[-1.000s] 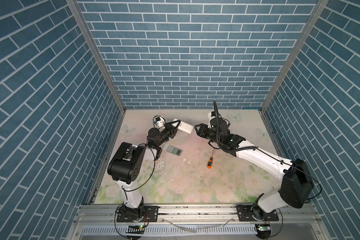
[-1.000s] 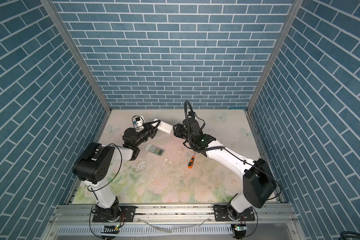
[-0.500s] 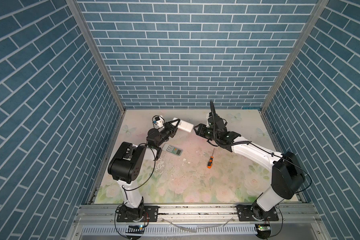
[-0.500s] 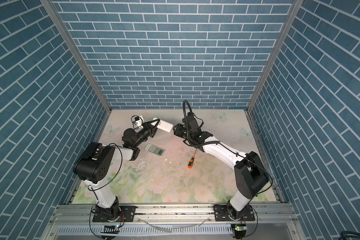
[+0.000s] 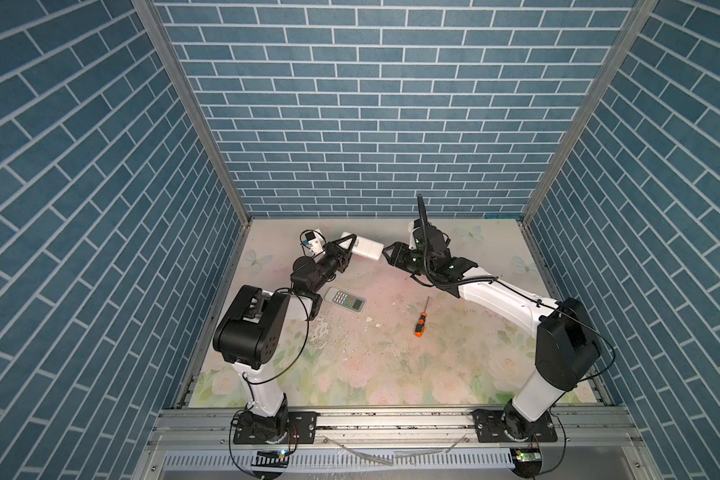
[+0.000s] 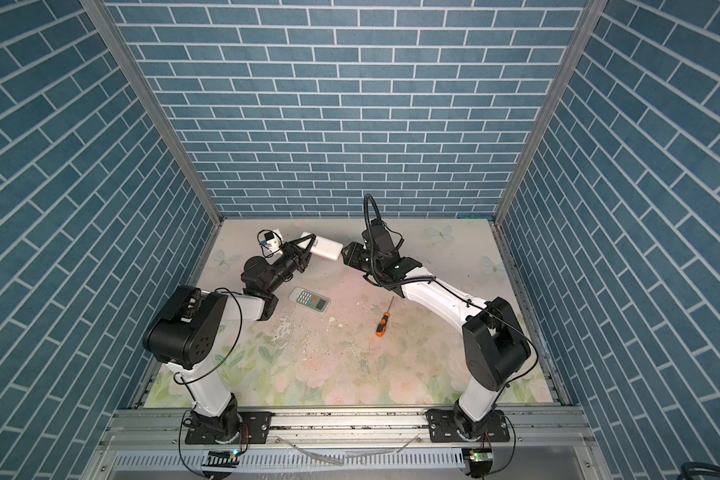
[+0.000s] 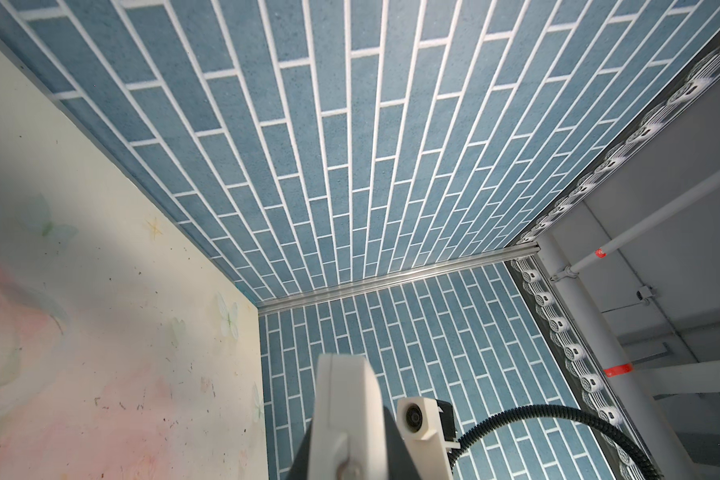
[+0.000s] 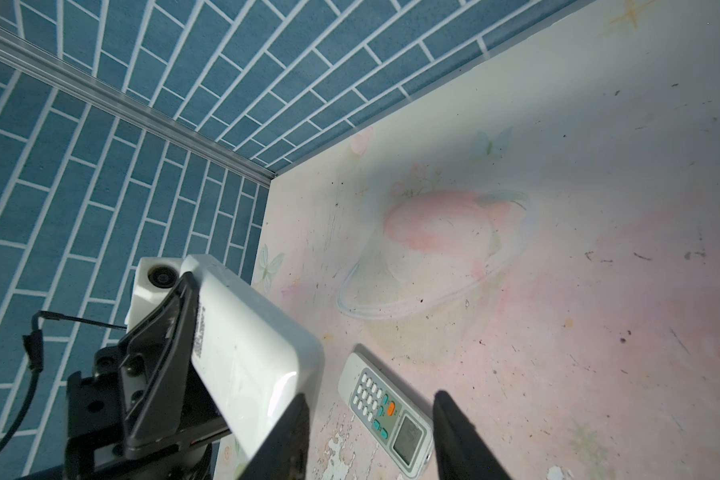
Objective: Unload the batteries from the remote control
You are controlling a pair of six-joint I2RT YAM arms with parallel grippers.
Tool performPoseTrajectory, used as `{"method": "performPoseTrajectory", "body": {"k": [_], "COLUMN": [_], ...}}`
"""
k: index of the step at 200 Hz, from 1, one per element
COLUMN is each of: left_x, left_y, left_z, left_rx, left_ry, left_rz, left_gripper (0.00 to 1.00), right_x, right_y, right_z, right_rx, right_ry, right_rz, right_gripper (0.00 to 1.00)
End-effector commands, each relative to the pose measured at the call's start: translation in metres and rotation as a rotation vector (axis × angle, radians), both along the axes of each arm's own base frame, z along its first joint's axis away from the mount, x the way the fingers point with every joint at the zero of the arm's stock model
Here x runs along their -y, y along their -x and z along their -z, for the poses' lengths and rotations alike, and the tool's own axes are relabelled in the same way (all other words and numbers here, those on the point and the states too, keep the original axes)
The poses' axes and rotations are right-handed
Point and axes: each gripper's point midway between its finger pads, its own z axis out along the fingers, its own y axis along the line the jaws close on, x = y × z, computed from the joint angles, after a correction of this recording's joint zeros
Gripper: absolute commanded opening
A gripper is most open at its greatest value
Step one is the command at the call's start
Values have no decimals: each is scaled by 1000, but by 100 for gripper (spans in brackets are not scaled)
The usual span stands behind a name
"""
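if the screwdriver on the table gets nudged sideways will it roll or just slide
The screwdriver lies flat on the table, touching nothing; its orange-and-black handle looks rounded, so a sideways nudge would probably roll it. The handle is far thicker than the thin shaft, so it may pivot about the handle end.

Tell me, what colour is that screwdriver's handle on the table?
Orange with black bands; the screwdriver handle shows best in a top view.
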Motion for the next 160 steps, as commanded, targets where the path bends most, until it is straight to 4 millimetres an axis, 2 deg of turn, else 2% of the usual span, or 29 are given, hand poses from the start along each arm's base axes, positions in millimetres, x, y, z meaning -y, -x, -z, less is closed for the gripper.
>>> {"method": "performPoseTrajectory", "body": {"k": [1, 32, 91, 112, 126, 160], "left_x": [6, 7, 7, 7, 8, 10], "left_y": [14, 11, 8, 8, 8, 9], "left_z": [-18, -15, -18, -18, -18, -21], "left_rx": [64, 59, 65, 67, 65, 72], "left_ry": [5, 3, 5, 6, 7, 12], "left_rz": [43, 42, 39, 36, 40, 45], "left_gripper": [0, 0, 0, 0, 0, 0], "right_x": [-21, -20, -1, 0, -4, -26], "right_y": [-4, -2, 1, 4, 5, 4], "right_z": [-34, -39, -51, -56, -58, -53], "right_rx": [43, 50, 91, 106, 120, 89], "right_ry": [-109, -100, -72, -81, -102, -135], "right_rz": [-38, -33, 35, 38, 25, -48], "right_gripper": [49, 49, 48, 48, 48, 51]}}
